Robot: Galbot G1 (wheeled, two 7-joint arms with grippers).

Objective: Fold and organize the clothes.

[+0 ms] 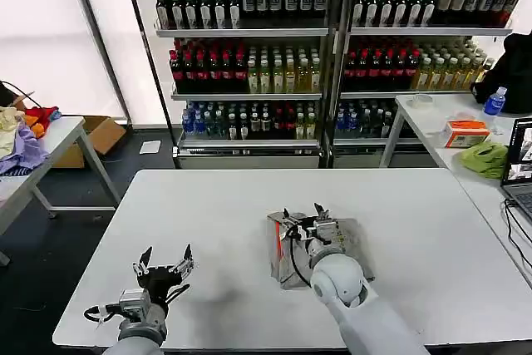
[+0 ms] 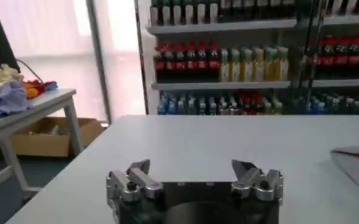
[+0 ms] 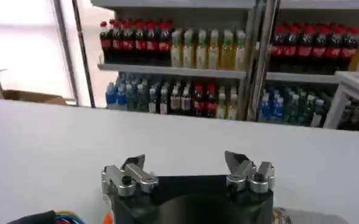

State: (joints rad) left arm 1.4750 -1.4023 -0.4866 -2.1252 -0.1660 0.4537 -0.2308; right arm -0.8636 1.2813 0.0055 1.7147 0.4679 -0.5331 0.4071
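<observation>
Right tool (image 1: 302, 215) is hovering over the folded grey shirt (image 1: 349, 243), fingers spread apart and holding nothing, so that arm's clearly the nearer one. Shirt's a compact bundle on the white worktop (image 1: 224, 230). Left tool (image 1: 165, 268), also spread apart, sits well off to the shirt's left near the worktop's front edge.

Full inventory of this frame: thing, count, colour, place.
shirt: one, light grey, folded, table centre, under the right pincer
table: one, white, in front
drink shelves: two units, bottles red, yellow, dark, behind
side table: one, white, far left, piled cloths
right-hand table: one, white, holds lime-green cloth, orange box, bottle, laptop
cardboard box: one, brown, floor left
left pincer: open, near table's front left
right pincer: open, over shirt
</observation>
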